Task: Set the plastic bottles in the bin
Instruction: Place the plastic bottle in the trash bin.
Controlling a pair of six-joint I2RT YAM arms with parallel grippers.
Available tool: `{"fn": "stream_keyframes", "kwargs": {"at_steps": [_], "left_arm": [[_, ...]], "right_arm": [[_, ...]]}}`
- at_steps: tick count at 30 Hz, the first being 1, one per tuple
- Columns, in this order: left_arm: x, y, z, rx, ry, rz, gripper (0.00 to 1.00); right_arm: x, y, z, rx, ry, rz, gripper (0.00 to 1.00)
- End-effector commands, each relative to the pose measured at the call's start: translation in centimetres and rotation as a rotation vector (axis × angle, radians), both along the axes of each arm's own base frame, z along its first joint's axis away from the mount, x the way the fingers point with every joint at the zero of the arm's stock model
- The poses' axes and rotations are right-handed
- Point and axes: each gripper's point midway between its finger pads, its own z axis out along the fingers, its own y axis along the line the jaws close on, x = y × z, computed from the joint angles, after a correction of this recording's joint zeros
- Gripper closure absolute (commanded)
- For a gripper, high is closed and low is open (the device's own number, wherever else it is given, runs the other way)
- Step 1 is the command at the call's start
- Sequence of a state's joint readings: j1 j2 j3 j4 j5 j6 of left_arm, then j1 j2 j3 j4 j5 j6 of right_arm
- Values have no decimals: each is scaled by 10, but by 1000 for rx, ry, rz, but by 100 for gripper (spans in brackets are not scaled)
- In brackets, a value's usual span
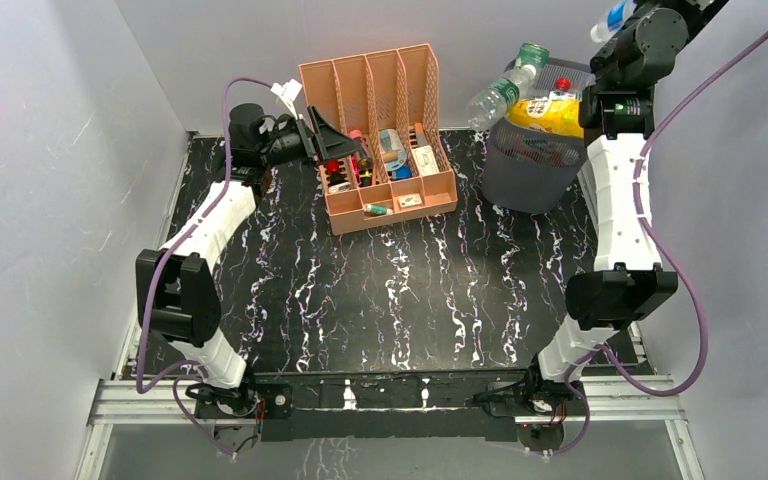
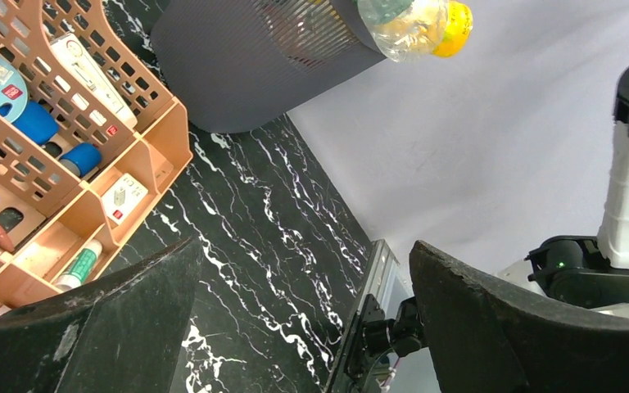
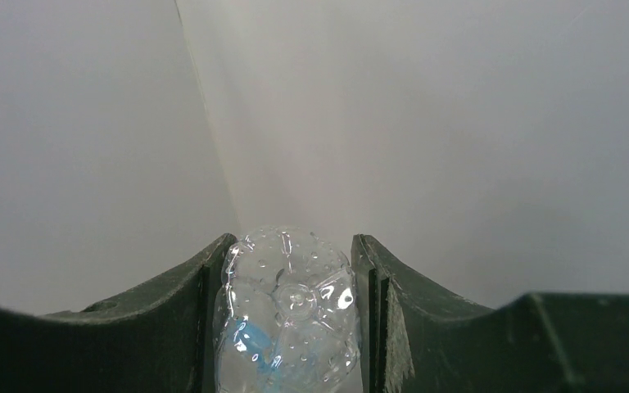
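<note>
The dark grey mesh bin (image 1: 530,175) stands at the back right, piled full with bottles: a yellow one (image 1: 550,112) on top and a clear bottle with a green label (image 1: 495,97) sticking out over its left rim. My right gripper (image 1: 628,22) is raised above and right of the bin, shut on a clear bottle with a blue label (image 1: 610,20); the right wrist view shows its base (image 3: 288,311) clamped between the fingers. My left gripper (image 1: 335,140) is open and empty at the peach organizer. The left wrist view shows the bin (image 2: 254,61) and the green-labelled bottle (image 2: 414,24).
The peach-orange file organizer (image 1: 380,140) with small items stands at the back centre, left of the bin. Grey walls enclose the black marbled table (image 1: 400,300) on the left, back and right.
</note>
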State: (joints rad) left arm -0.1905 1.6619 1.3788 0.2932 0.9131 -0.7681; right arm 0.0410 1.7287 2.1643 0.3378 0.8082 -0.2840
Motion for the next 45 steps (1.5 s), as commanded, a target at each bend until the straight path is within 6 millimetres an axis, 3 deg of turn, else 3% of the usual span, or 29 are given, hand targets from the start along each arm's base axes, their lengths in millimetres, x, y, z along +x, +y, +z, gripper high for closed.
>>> {"fn": "stream_keyframes", "kwargs": {"at_steps": [1,7,13,24,28,33,41,45], "left_arm": [[-2,-1,18,-38,-45,-33,5],[-2,-3,12,-54,-28,-42,5],[-2,-3,16,-55,-36,-41,5],[-1,-3,15,-62,-27,-38,6],[-1,-6,17,-63,-28,-40,6],[-3,-12,18,-63,-26,-50,6],[-3,-16,19,-58,-30,-54,6],[-4,-18,20,-57,-30,-55,6]], "right_arm": [[17,0,-38,81,77,66,54],[68,11,-98,107,246,139,52],[103,16,-146,141,374,174,49],[143,31,-215,187,561,263,39],[149,35,-223,189,586,283,35],[149,38,-223,197,591,300,13],[128,36,-184,196,511,304,2],[117,34,-164,192,469,301,2]]}}
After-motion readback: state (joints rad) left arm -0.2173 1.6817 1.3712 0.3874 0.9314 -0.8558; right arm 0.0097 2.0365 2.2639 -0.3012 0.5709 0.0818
